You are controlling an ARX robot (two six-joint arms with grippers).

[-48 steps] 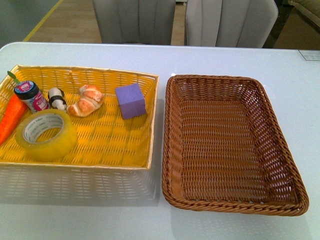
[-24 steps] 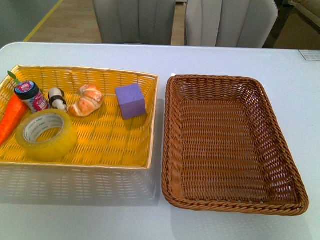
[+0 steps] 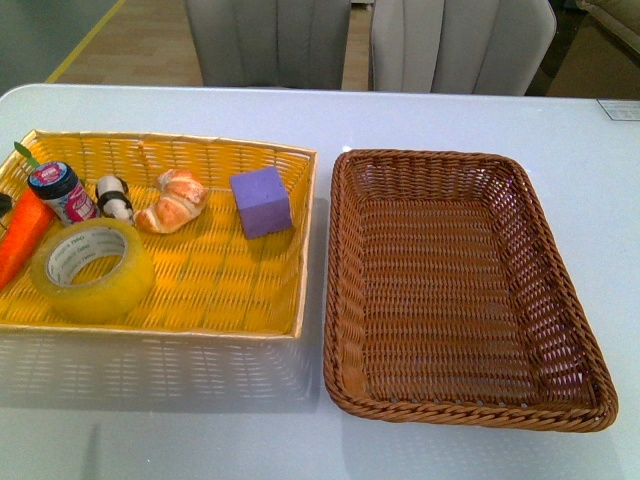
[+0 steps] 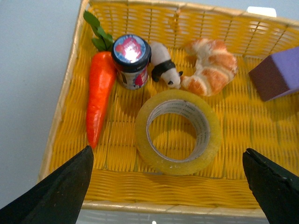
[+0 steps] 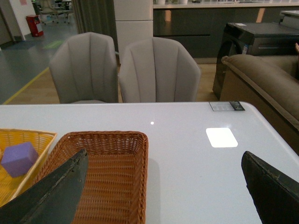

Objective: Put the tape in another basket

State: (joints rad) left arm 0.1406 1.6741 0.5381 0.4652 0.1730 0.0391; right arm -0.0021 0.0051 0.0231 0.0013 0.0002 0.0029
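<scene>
1. Your left gripper (image 4: 166, 150) comes spread wide toward the tape (image 4: 142, 133), which lies flat in the yellow tray (image 4: 70, 93), looks lined up to straddle it.
2. Your right gripper (image 5: 163, 153) is spread too, parked near the basket (image 5: 140, 154).

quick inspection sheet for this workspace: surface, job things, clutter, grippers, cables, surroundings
surface: white table, glossy
job's things: tape lying flat in the yellow tray; basket beside the tray, nothing in it
clutter: carrot, jar, panda figure, croissant, purple cube, all in the tray
grippers: left gripper open, heading toward the tape; right gripper open, holding nothing
cables: nothing seen
surroundings: two grey chairs behind the table; sofa off to one side
</scene>
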